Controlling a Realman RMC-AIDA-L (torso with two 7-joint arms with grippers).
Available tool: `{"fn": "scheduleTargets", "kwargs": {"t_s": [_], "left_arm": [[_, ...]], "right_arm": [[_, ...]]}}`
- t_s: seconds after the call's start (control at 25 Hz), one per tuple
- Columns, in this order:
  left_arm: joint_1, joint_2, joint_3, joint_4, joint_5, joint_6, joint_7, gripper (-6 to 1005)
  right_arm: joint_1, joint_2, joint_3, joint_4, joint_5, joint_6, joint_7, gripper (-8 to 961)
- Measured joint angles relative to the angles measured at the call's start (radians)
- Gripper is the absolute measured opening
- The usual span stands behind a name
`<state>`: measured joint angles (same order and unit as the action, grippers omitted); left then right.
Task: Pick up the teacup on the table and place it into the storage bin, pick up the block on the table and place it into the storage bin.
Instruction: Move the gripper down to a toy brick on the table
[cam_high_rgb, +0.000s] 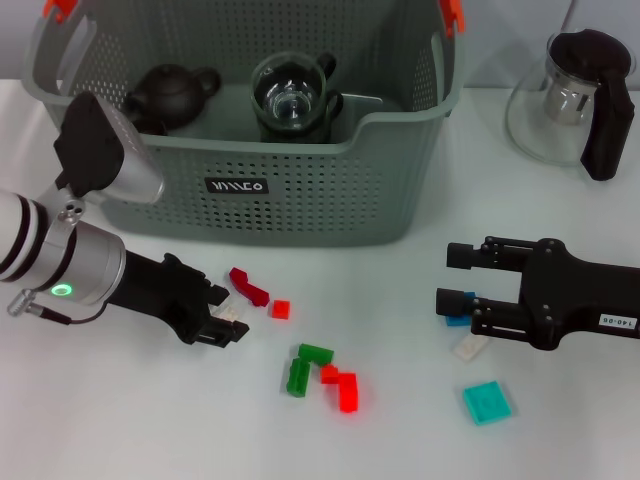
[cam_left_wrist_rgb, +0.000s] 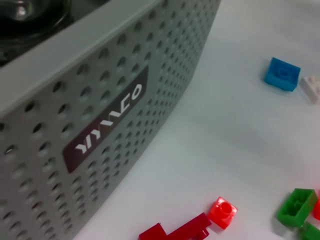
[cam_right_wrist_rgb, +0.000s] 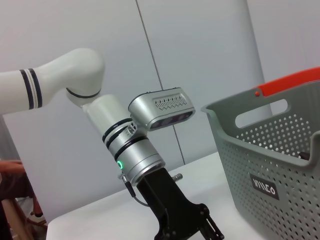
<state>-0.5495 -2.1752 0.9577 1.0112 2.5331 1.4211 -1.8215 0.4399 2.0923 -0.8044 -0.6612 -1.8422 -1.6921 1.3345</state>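
The storage bin (cam_high_rgb: 300, 190) sits at the table's far edge, holding a glass teacup (cam_high_rgb: 290, 97) and a dark teapot (cam_high_rgb: 170, 92). The left gripper (cam_high_rgb: 228, 322) is part open with a white block (cam_high_rgb: 230, 312) at its tips just before it; the right gripper (cam_high_rgb: 452, 278) hangs spread over a blue block (cam_high_rgb: 460, 318).

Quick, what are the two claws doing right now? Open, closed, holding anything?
Left gripper: low over the table by the dark red block; a white piece sits at its tips, grip cannot be told.
Right gripper: open, holding nothing, beside the blue block.
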Motion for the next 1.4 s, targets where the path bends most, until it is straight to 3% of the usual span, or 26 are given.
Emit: {"fn": "scheduleTargets", "kwargs": {"t_s": [0.28, 1.04, 1.4], "left_arm": [[0.031, 0.0, 0.007, 0.031, 0.004, -0.007, 0.006, 519], [0.037, 0.0, -0.003, 0.037, 0.012, -0.08, 0.045, 507], [0.051, -0.003, 0.005, 0.039, 0.008, -0.051, 0.059, 508]], "right_arm": [[-0.003, 0.0, 0.002, 0.0, 0.0, -0.001, 0.0, 665], [-0.004, -0.002, 0.002, 0.0, 0.0, -0.001, 0.0, 666], [0.006, -0.002, 0.002, 0.0, 0.001, 0.001, 0.011, 666]]}}
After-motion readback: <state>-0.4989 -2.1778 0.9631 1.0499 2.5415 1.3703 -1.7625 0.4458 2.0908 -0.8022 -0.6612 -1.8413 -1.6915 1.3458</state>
